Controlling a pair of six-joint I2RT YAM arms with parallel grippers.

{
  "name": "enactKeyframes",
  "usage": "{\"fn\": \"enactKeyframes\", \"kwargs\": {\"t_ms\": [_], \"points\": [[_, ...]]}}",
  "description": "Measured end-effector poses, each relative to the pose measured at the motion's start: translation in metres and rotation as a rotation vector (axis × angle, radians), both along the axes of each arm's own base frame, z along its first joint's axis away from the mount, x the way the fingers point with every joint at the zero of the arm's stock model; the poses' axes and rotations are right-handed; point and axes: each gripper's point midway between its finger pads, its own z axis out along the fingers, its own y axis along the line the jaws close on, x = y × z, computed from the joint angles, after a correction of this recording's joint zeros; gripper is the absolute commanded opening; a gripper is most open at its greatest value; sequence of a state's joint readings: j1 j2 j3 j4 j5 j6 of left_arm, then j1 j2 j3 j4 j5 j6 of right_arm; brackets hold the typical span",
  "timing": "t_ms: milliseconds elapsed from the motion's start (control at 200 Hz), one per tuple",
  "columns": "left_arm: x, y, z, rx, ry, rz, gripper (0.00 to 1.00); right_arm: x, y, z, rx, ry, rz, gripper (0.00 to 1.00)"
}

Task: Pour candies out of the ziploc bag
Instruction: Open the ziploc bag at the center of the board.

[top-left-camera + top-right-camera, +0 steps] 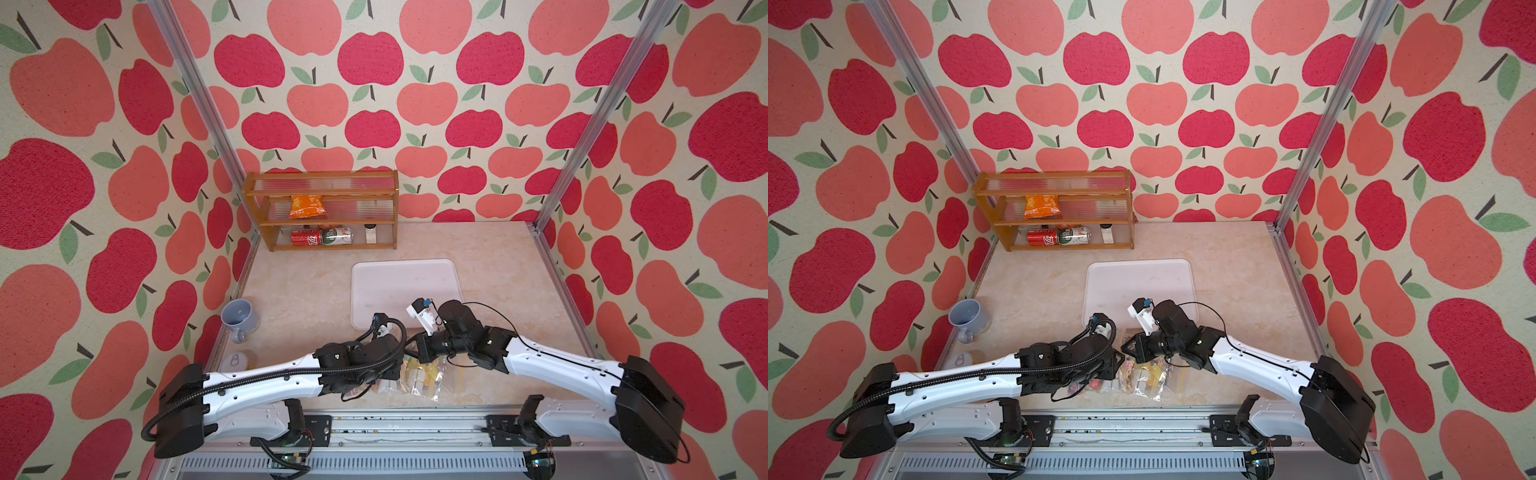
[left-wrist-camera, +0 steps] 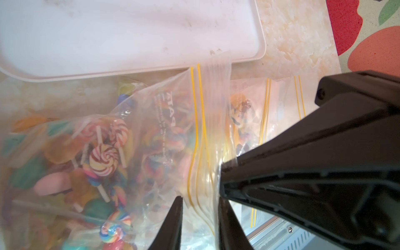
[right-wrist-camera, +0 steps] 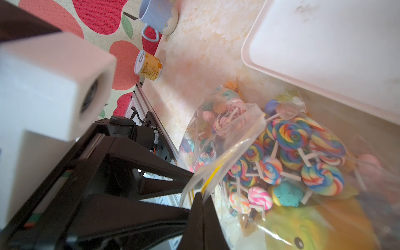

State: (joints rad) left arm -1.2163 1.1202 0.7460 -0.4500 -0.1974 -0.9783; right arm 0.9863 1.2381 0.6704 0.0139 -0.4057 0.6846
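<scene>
Inside a clear plastic ziploc bag (image 3: 238,121) with yellow zip lines, small swirled multicoloured candies (image 3: 290,138) on pale sticks are heaped. The bag is laid on the beige marbled tabletop (image 3: 205,54) just beside a flat white tray (image 3: 324,54). Its mouth edge is pinched by the tightly pressed right gripper (image 3: 202,195), while the left gripper (image 2: 200,199) is spread astride the zip.

In both top views the arms cover most of the ziploc bag (image 1: 424,378) and both pairs of fingertips. In the left wrist view the fingers of the left gripper (image 2: 200,202) run off the picture's edge, and the print on the film beyond them is turned sideways and mirrored. Beside the pinched tips of the right gripper (image 3: 202,198), a yellow toy (image 3: 303,227) is blurred and cropped.
</scene>
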Motion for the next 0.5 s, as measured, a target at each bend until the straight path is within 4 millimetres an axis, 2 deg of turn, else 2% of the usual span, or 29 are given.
{"fn": "enactKeyframes", "kwargs": {"t_ms": [305, 500], "points": [[-0.001, 0.007, 0.006, -0.029, -0.015, 0.004, 0.27, 0.000, 0.003, 0.004, 0.018, -0.007, 0.006, 0.00], [-0.002, 0.010, 0.003, -0.024, -0.013, 0.009, 0.27, -0.001, 0.003, 0.004, 0.020, -0.005, 0.012, 0.00]]}}
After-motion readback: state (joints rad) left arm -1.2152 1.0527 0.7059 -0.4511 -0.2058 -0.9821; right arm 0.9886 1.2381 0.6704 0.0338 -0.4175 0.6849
